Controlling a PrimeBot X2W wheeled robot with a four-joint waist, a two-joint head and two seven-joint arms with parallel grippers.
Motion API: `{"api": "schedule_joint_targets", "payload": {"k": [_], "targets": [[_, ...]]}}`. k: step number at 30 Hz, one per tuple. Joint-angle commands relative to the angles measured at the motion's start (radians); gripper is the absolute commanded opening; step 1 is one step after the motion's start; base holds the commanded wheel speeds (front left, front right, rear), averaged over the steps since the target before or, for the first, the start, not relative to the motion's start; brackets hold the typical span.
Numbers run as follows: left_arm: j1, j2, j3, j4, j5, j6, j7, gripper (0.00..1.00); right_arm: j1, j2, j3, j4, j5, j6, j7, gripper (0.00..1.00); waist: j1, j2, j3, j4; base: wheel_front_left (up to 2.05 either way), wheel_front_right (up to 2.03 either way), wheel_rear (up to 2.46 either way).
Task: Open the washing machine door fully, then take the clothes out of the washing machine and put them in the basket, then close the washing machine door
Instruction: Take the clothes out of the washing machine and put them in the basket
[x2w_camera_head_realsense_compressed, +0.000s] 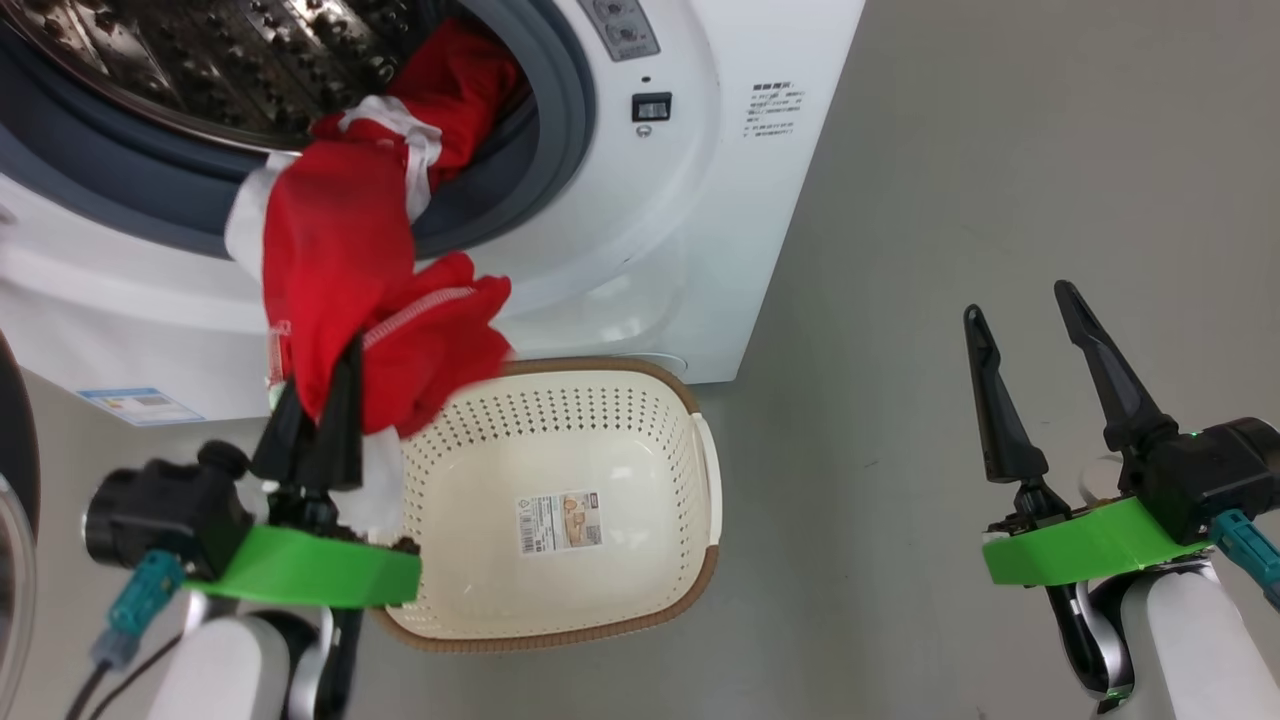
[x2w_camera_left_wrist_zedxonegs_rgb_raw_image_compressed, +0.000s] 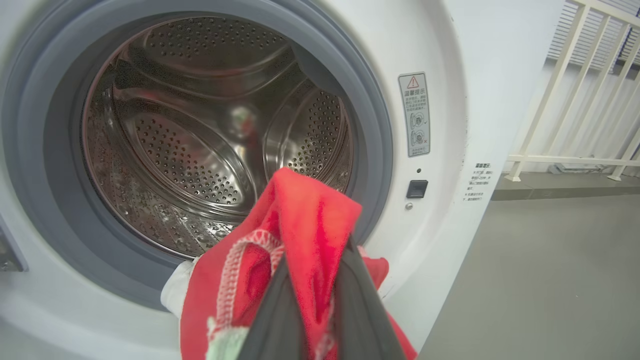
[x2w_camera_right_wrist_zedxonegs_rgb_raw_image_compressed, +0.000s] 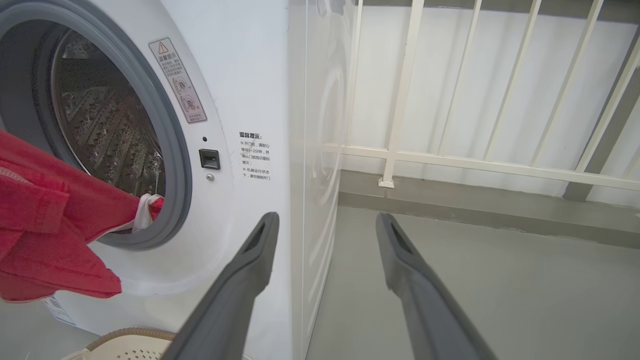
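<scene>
At the left side of the basket (x2w_camera_head_realsense_compressed: 640, 420), the left gripper (x2w_camera_head_realsense_compressed: 322, 395) has its jaws pressed together on a fold of the red garment (x2w_camera_head_realsense_compressed: 340, 250). The cloth is not free. From the grip it runs up over the grey gasket (x2w_camera_head_realsense_compressed: 560, 100), and its upper end lies inside the drum (x2w_camera_left_wrist_zedxonegs_rgb_raw_image_compressed: 200, 140). The washer (x2w_camera_head_realsense_compressed: 700, 200) has its door (x2w_camera_head_realsense_compressed: 12, 440) swung aside at the left edge of the head view. The right gripper (x2w_camera_head_realsense_compressed: 1018, 298) has its jaws wide apart and holds nothing. It hangs over bare floor, well apart from the basket.

I see three risks.

- **Snagging:** the end in the drum, with its white trim, may catch on the gasket lip if the pull goes sideways and not outward. The fold could then slide out of the fingers.
- **Missing the basket:** the grip sits near the basket's left rim, not above its middle. If the jaws open there, I think part of the garment falls on the floor or hangs over the rim.
- **Pushing the basket:** it looks light and stands close to the arm. A touch from the arm or a drag from the cloth may push it away or tip it.

A longer lift, clear of the gasket, seems safer before moving over the basket.
</scene>
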Motion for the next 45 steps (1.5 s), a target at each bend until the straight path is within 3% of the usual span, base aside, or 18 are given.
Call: {"api": "schedule_joint_targets", "payload": {"k": [1, 9, 17, 21, 26, 34, 45], "targets": [[0.019, 0.014, 0.024, -0.057, 0.000, 0.010, 0.006, 0.00, 0.008, -0.001, 0.016, -0.025, 0.010, 0.005, -0.006, 1.00, 0.0000, 0.0000, -0.002, -0.002, 0.00, 0.00, 0.00], [0.072, -0.001, 0.009, -0.095, -0.019, 0.021, 0.033, 0.00, 0.016, -0.001, 0.019, -0.028, 0.020, 0.005, -0.006, 1.00, 0.0000, 0.0000, 0.004, -0.004, 0.00, 0.00, 0.00], [0.036, -0.024, -0.016, 0.051, -0.056, -0.007, 0.038, 0.00, 0.000, -0.001, 0.022, -0.026, 0.015, 0.005, -0.006, 1.00, 0.0000, 0.0000, 0.034, 0.003, 0.00, 0.00, 0.00], [-0.034, -0.056, -0.023, 0.238, -0.130, -0.056, 0.027, 0.00, -0.010, -0.001, 0.030, -0.025, 0.015, 0.005, -0.006, 1.00, 0.0000, 0.0000, 0.060, 0.002, 0.00, 0.00, 0.00], [-0.109, -0.069, -0.034, 0.384, -0.155, -0.081, 0.005, 0.00, -0.022, -0.001, 0.039, -0.028, 0.015, 0.005, -0.006, 1.00, 0.0000, 0.0000, 0.095, -0.003, 0.00, 0.00, 0.00], [-0.259, -0.079, -0.060, 0.666, -0.160, -0.113, -0.030, 0.00, -0.058, -0.001, 0.053, -0.028, 0.023, 0.005, -0.006, 1.00, 0.0000, 0.0000, 0.174, -0.032, 0.00, 0.00, 0.00], [-0.418, -0.079, -0.048, 1.013, -0.178, -0.124, -0.036, 0.00, -0.090, -0.001, 0.079, -0.021, 0.035, 0.005, -0.006, 1.00, 0.0000, 0.0000, 0.269, -0.074, 0.00, 0.00, 0.00]]}}
